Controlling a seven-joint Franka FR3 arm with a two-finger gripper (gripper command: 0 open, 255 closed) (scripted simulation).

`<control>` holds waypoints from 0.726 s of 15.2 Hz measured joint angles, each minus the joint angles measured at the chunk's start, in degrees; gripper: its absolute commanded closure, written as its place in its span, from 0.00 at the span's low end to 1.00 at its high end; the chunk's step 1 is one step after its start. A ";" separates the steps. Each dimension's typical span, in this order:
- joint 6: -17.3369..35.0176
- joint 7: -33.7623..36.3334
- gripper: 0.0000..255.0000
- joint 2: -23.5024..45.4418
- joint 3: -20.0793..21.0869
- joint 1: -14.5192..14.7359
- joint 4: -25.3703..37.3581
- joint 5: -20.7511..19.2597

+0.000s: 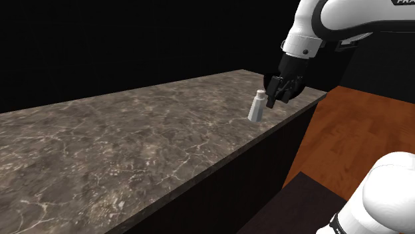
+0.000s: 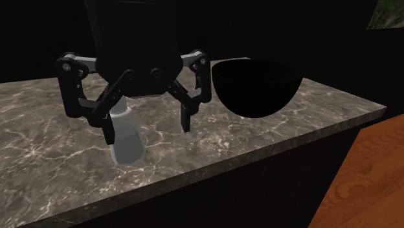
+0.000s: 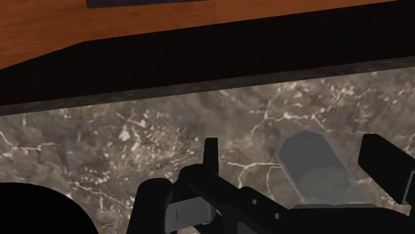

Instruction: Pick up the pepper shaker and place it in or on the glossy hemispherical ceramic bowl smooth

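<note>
Claw hangs open, straddling the shaker: plain grey, tapered, top hidden behind the claw. Black bowl is barely readable.

Lettering: one cropped mark
White arm bears dark letters, seemingly "FR"; the shoulder view's top edge cuts off the rest

The pepper shaker stands upright on the table, close to the table's edge. In the second exterior view the bowl sits on the table to the shaker's right, apart from it. The gripper straddles the shaker, its 2 fingers spread, 1 just beside the shaker. The floor lies below, past that edge.
</note>
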 measured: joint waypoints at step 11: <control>-4.59 7.34 0.00 9.65 8.22 -0.59 14.23 -4.05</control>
